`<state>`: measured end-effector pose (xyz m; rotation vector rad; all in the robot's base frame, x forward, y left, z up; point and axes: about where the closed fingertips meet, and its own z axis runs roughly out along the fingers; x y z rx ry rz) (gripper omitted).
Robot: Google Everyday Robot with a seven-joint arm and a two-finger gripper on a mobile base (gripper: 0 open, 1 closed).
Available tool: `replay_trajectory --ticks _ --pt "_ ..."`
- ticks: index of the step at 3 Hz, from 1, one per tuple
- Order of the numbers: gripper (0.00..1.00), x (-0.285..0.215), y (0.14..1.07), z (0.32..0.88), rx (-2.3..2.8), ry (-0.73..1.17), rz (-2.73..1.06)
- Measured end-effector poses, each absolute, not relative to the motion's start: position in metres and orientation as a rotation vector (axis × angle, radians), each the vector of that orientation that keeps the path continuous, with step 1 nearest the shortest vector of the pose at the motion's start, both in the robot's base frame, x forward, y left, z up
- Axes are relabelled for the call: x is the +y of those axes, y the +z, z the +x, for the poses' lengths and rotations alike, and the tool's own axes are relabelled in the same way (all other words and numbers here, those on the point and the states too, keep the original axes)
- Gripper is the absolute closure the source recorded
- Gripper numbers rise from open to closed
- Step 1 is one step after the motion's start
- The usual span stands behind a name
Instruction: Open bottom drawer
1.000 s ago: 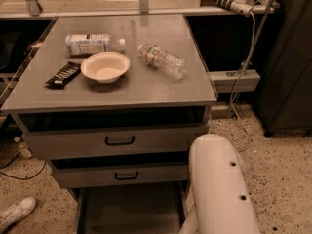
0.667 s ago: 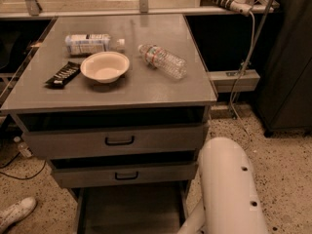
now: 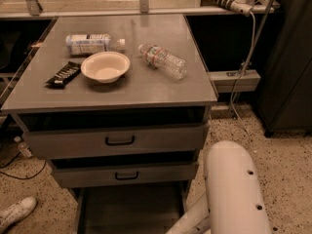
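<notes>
The grey metal cabinet (image 3: pixel 146 97) stands in the middle of the camera view with its drawers facing me. The bottom drawer shows as a wide flat grey tray (image 3: pixel 129 208) drawn out below the two upper fronts; its front and handle are cut off by the lower edge. Above it sit the mid-sized front (image 3: pixel 161 173) with a small black handle and the taller upper front (image 3: pixel 161 139) with a bigger handle, both slightly out. My white arm link (image 3: pixel 236 189) rises at the lower right, beside the tray. My gripper is out of view below the frame.
On the cabinet top lie a cream bowl (image 3: pixel 105 66), a clear water bottle (image 3: pixel 163 61), a white bottle (image 3: pixel 92 43) and a black snack bar (image 3: pixel 63 75). A white shoe (image 3: pixel 14 212) is on the floor at left. A dark cabinet (image 3: pixel 287 82) and cables stand at right.
My white arm link has shifted to the right and a little lower. The drawers and the objects on top have not moved.
</notes>
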<state>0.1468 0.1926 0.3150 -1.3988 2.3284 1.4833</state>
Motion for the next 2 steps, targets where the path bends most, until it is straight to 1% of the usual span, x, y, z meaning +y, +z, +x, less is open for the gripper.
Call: replay_trajectory --ticks 1,2 --pt "0.00 0.1974 0.3294 0.2025 2.293 1.477 -1.325" --pt "0.00 0.1978 0.3294 0.2035 2.293 1.478 -1.325"
